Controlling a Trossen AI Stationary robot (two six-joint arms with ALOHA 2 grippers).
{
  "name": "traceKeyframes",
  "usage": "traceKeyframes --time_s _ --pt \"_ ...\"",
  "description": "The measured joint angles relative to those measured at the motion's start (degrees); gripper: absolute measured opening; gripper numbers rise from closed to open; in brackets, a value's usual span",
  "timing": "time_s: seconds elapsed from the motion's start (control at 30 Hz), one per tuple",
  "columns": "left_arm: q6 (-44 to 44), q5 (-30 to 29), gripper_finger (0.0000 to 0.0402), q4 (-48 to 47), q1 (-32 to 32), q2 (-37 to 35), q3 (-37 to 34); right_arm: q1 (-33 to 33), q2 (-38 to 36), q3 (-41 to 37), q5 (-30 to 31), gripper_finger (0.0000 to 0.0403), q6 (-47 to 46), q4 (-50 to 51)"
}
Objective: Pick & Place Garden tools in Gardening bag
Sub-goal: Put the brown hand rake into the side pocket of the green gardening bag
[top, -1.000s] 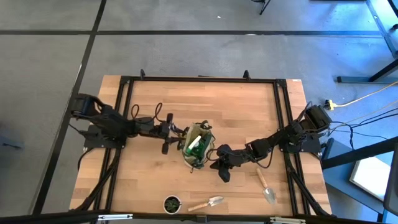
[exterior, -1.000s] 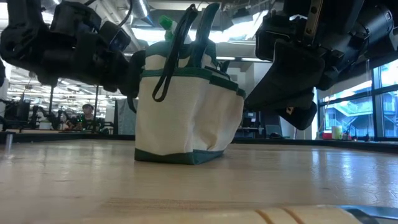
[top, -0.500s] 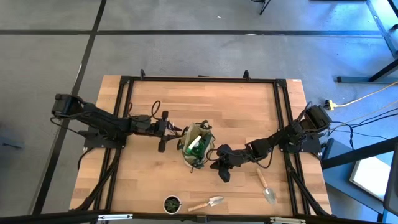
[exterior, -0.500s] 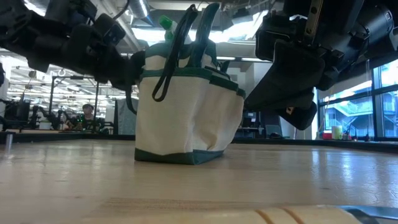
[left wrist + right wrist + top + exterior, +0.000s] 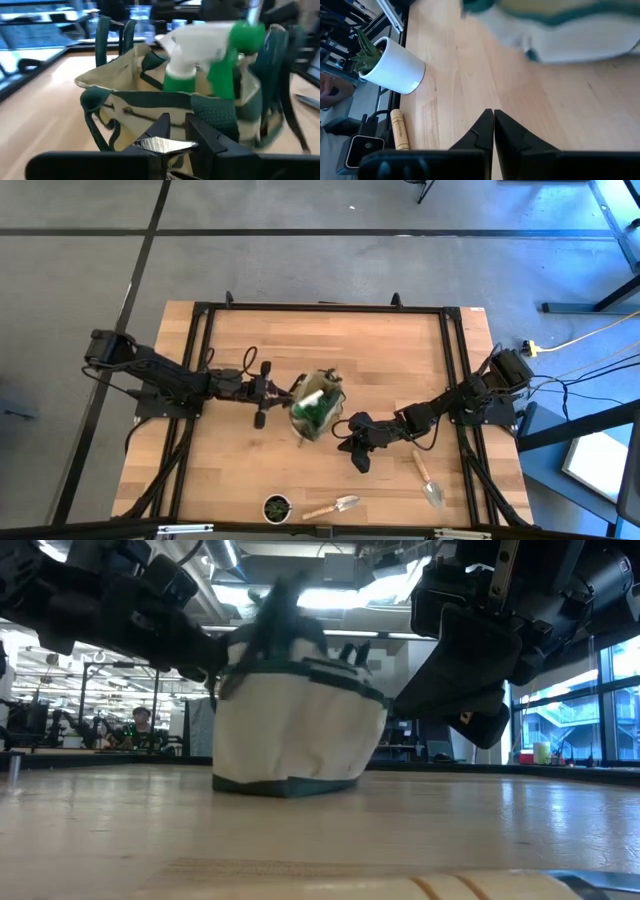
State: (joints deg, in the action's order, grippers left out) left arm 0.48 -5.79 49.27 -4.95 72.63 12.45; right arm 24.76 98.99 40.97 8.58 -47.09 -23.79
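The tan gardening bag (image 5: 316,412) with green trim stands mid-table and leans toward the left; it is blurred in the low view (image 5: 295,730). A green spray bottle with a white top (image 5: 200,55) sticks out of its mouth. My left gripper (image 5: 283,394) is at the bag's left side, fingers drawn close on its wall (image 5: 177,127). My right gripper (image 5: 342,446) hangs shut over bare wood to the right of the bag (image 5: 493,120). A wooden-handled trowel (image 5: 345,505) and another wooden-handled tool (image 5: 428,478) lie flat on the table. My left gripper has the bag's left side wall just under the green rim (image 5: 176,111) between its two fingers (image 5: 202,131). The fingers come in about level from the table's left. Their tips cover the exact spot. The bag's base stays on the table and its top leans toward the gripper.
A small round pot with a green plant (image 5: 277,507) stands near the front edge, and shows white-sided in the right wrist view (image 5: 395,70). A black frame (image 5: 320,307) runs around the tabletop. Bare wood lies on the far half of the table.
My left gripper has risen a little and drawn slightly toward the table's left edge. The bag has then lurched toward the left: its top has tipped toward that gripper, its handles have dropped and its body looks squatter, while its base remains on the table.
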Motion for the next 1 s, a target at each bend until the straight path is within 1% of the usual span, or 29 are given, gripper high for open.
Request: traceKeyframes --time_s 0.1,0.4,0.67,1.0 --pt "0.3 -1.3 0.0045 0.9 -0.3 0.0 0.0 0.0 0.0 0.0 0.4 0.0017 0.4 0.0" --pt "-2.6 -1.3 0.0045 2.3 -0.1 0.0 0.1 0.0 0.0 0.0 0.4 0.0017 1.5 0.0" --pt "-8.5 1.2 0.0044 0.9 1.1 0.0 1.0 0.0 0.0 0.0 0.4 0.0017 1.5 0.0" --pt "-9.3 1.2 0.0044 -0.7 1.0 0.0 2.6 0.1 0.0 0.0 0.2 0.0017 1.5 0.0"
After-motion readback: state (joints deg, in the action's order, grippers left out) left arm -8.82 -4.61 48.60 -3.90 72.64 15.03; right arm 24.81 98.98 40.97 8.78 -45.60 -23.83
